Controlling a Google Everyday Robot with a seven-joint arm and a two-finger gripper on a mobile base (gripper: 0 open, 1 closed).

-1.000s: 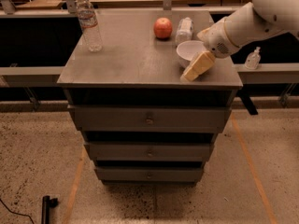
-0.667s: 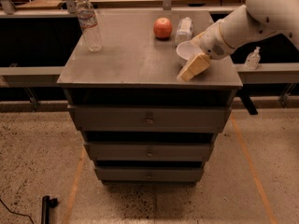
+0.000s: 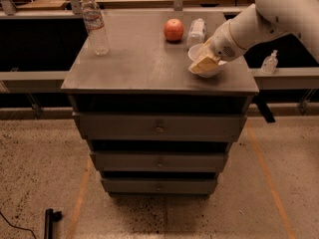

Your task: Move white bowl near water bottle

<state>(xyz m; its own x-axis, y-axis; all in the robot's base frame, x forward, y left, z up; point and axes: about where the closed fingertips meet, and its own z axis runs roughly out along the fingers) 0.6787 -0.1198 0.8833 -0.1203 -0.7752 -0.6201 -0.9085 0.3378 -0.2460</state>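
Observation:
The white bowl [image 3: 197,51] sits on the right side of the grey cabinet top [image 3: 134,59], near its front right corner. My gripper [image 3: 202,63] with tan fingers is down at the bowl, over its front left rim, and hides part of it. The white arm reaches in from the upper right. The water bottle [image 3: 94,26], tall and clear with a white cap, stands upright near the middle of the top's left edge, far from the bowl.
A red apple [image 3: 173,30] and a short whitish bottle [image 3: 197,31] stand just behind the bowl. A small pump dispenser [image 3: 269,62] stands on a ledge to the right of the cabinet. The cabinet has several drawers below.
My gripper has moved a little left and back, from the bowl's front right edge onto the bowl. The bowl, the bottle and the apple have stayed in place.

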